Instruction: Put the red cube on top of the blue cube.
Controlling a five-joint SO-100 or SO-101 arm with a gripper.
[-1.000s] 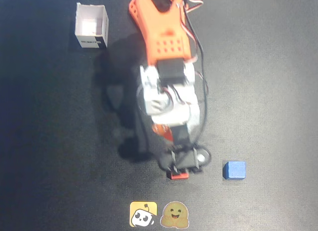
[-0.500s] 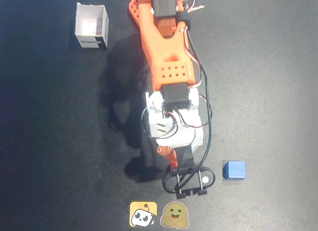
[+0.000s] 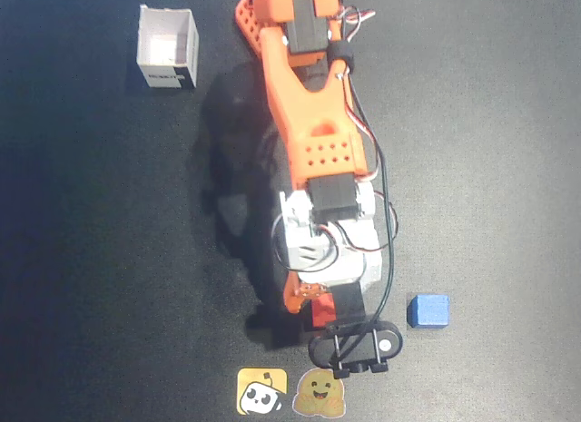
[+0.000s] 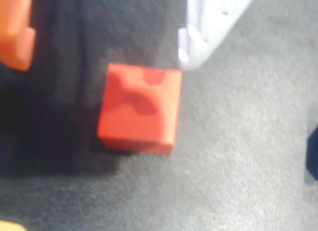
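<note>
The red cube [image 4: 139, 109] lies on the dark mat, just beyond the fingertips in the wrist view. My gripper [image 4: 102, 59] is open above it, with the orange finger [image 4: 15, 32] at the upper left and the white finger [image 4: 208, 22] at the upper right. The white tip is close to the cube's top right corner. From overhead, a good part of the red cube [image 3: 324, 310] shows beside the gripper [image 3: 313, 306]. The blue cube [image 3: 428, 310] sits alone to the right of it, about a hand's width away.
A white open box [image 3: 168, 47] stands at the top left of the overhead view. Two stickers [image 3: 289, 392] lie at the bottom edge just below the gripper. The orange arm [image 3: 313, 122] stretches down the middle from the top.
The arm has stretched further toward the bottom edge and slightly right. The wrist now covers only part of the red cube, which has stayed in about the same place.
</note>
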